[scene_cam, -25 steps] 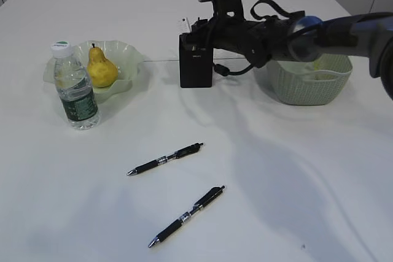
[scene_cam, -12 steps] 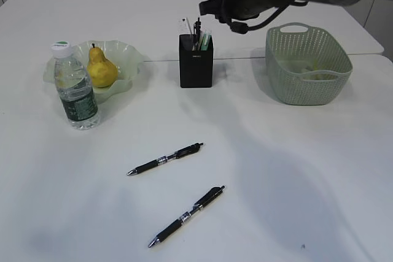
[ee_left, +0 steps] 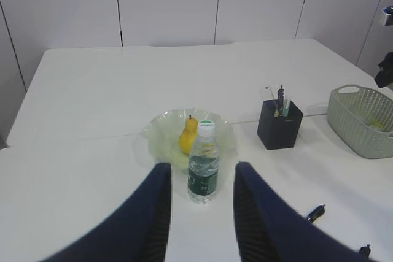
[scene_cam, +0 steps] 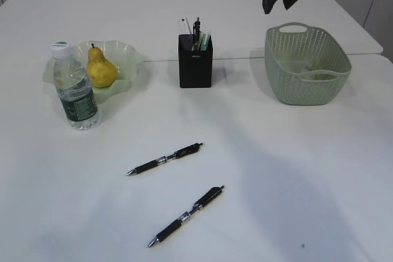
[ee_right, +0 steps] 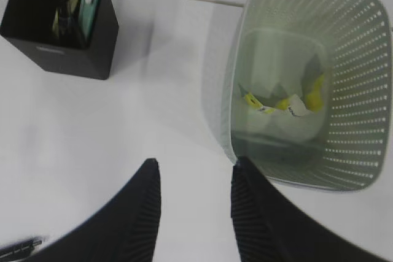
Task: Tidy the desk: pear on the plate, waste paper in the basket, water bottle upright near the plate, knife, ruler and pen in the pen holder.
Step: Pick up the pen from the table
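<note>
Right gripper (ee_right: 193,207) hangs empty, jaws apart, above the basket (ee_right: 368,59) and pen holder (ee_right: 92,59). Two pens lie well below and left; the nearer pen (scene_cam: 164,159) is probably next, best pinched mid-barrel, fingers square across. Left gripper (ee_left: 198,213) idles parted in front of the water bottle (ee_left: 203,164).

Exterior looks down slantwise; both wrist views, high up, share the pen holder (scene_cam: 196,61).

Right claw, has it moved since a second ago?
Yes. The right claw was down at the pen holder; it has now lifted up and to the right, hanging open above the basket.
</note>
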